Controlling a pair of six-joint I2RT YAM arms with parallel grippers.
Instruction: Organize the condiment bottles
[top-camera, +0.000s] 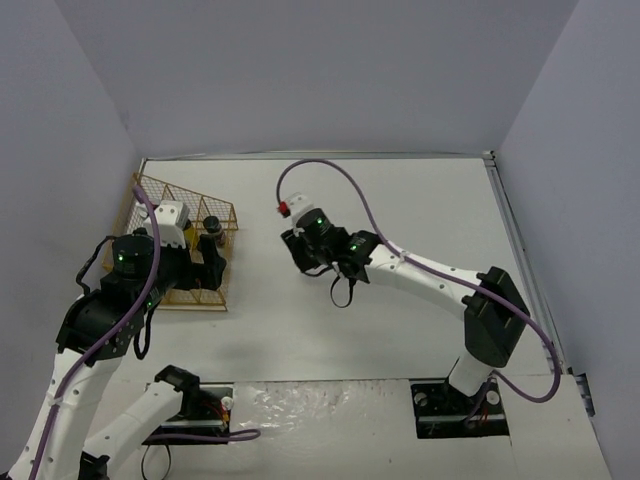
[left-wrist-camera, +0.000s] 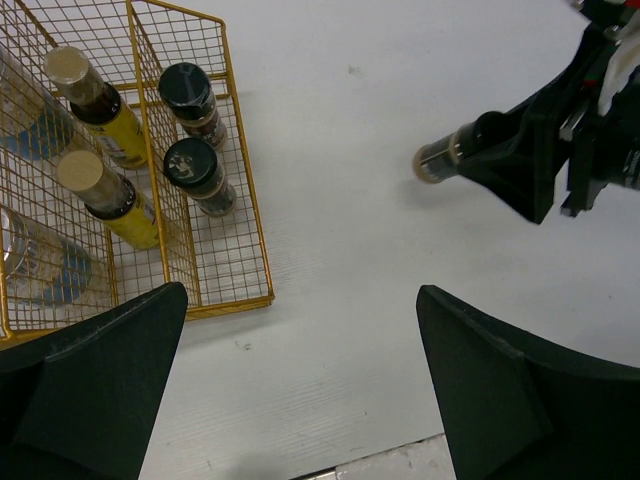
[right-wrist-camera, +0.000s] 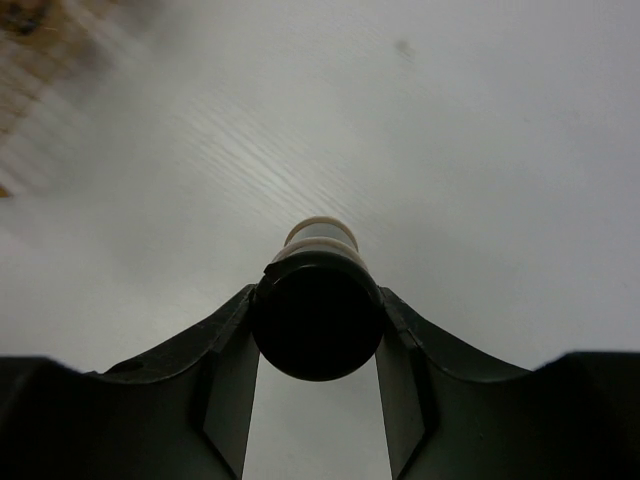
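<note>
My right gripper (right-wrist-camera: 316, 300) is shut on a small black-capped bottle (right-wrist-camera: 316, 318) with a pale body, held upright just above the table. The left wrist view shows this bottle (left-wrist-camera: 441, 160) sticking out of the right gripper (left-wrist-camera: 500, 160). The gold wire rack (left-wrist-camera: 232, 300) holds two slim yellow-filled bottles (left-wrist-camera: 112, 118) (left-wrist-camera: 118, 200) and two dark black-capped jars (left-wrist-camera: 190, 100) (left-wrist-camera: 196, 172). Clear bottles with blue labels stand in the rack's back part. My left gripper (left-wrist-camera: 300, 300) is open and empty, above bare table beside the rack's front corner.
The rack (top-camera: 190, 200) stands at the table's left, partly under my left arm. Grey walls close in the table on three sides. The right arm's purple cable (top-camera: 330, 170) loops over the middle of the table.
</note>
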